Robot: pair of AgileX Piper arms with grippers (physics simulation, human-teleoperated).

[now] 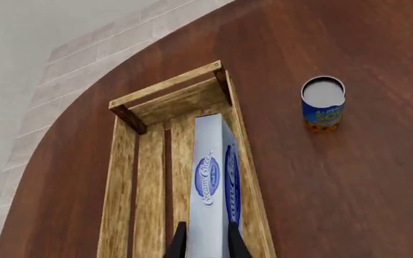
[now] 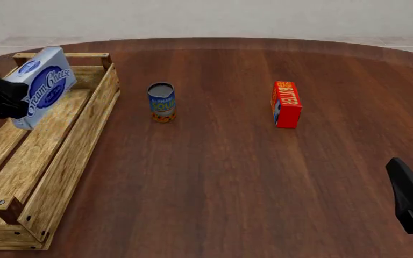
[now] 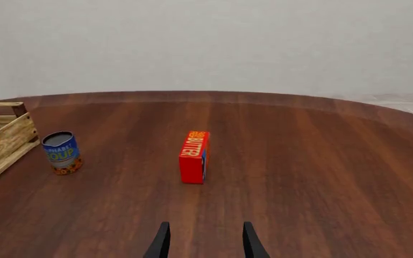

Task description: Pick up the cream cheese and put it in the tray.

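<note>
The left gripper (image 1: 208,248) clamps the "Cream Cheese" box (image 2: 43,86) (cursive lettering) above the tray (image 2: 70,145); the right gripper (image 3: 205,242) gapes, holding nothing.

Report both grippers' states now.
Left gripper: shut on the pale blue-white cream cheese box.
Right gripper: open, fingers holding nothing.

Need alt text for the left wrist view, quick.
The left gripper holds the cream cheese between its fingers, above the slatted floor of the tray. A soup can stands on the table beside the tray.
</note>
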